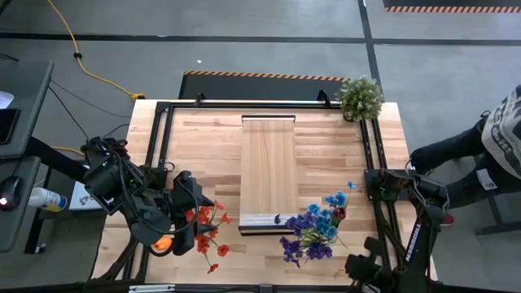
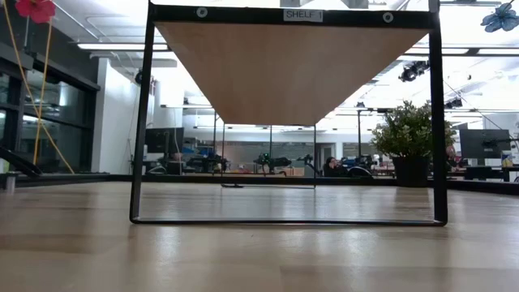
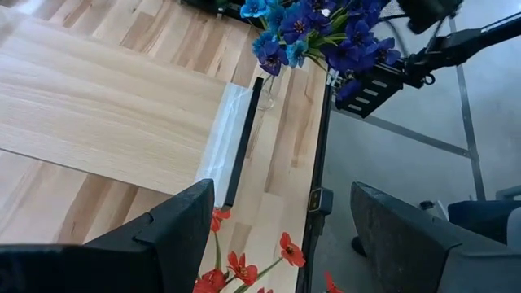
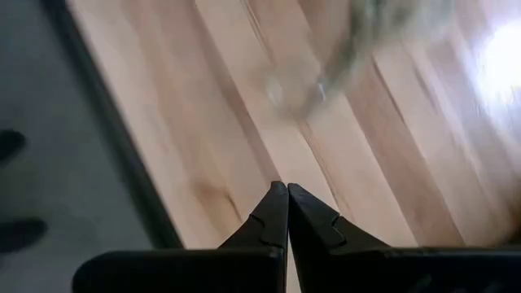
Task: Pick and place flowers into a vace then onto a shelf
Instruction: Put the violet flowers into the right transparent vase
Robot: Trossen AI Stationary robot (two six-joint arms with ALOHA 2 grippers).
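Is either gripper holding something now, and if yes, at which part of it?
Nothing is held. The left gripper is open above the red flowers with nothing between its fingers. The right gripper is shut and empty.

Looks like a robotics lab in an open-plan office: grey concrete floor (image 1: 269, 41) with hazard-striped tape (image 1: 452, 9), yellow cable (image 1: 89, 69), ceiling strip lights (image 2: 122, 46), monitor desks (image 2: 276, 162) and a seated person (image 2: 331, 167) behind.

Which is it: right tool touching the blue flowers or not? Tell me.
Apart. The right wrist view shows the shut right tool over bare tabletop; no blue flowers at its tips.
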